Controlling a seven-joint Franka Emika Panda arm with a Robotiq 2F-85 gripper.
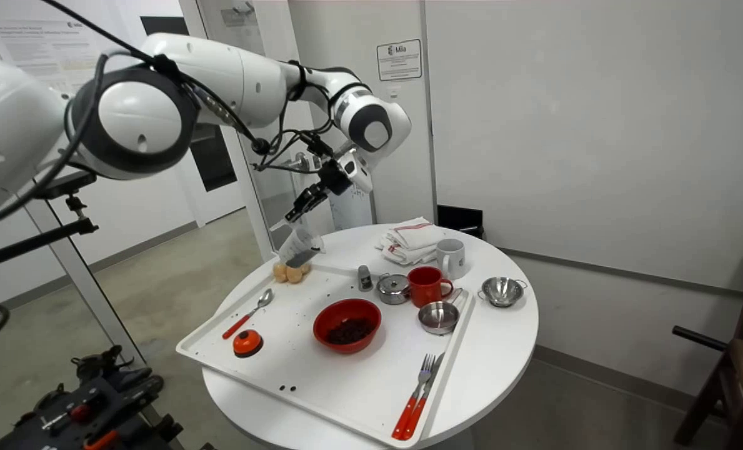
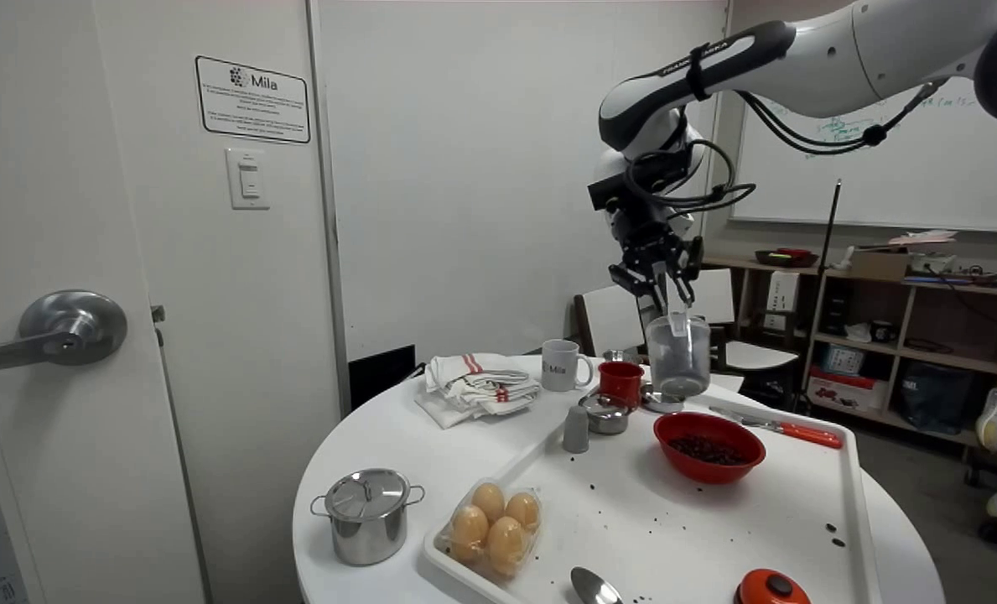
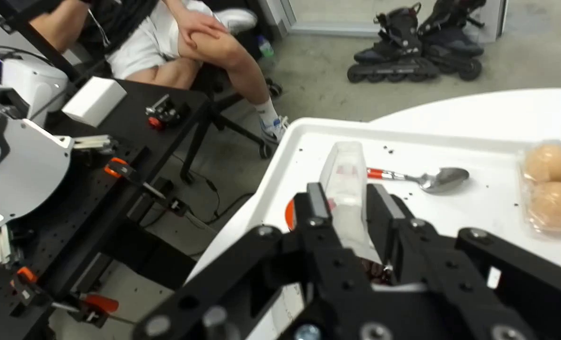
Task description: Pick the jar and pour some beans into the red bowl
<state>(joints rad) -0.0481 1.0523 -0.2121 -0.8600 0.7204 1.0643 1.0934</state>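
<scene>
- Red bowl (image 1: 346, 309): on the white tray (image 1: 309, 375), dark beans (image 1: 350, 331) inside.
- Clear jar (image 2: 678, 361): raised higher than the bowl, handle (image 3: 348, 172) pinched in the gripper (image 3: 349, 200).
- Dark bits (image 1: 292, 388): scattered around the bowl.

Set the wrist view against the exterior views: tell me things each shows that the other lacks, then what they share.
Only the wrist view: white shorts on someone seated.

Only the exterior views, both of them: the red mug, the pale mug and the folded towels.

Shared: the white tray, the eggs, the spoon and the clear jar, its handle between the jaws.
</scene>
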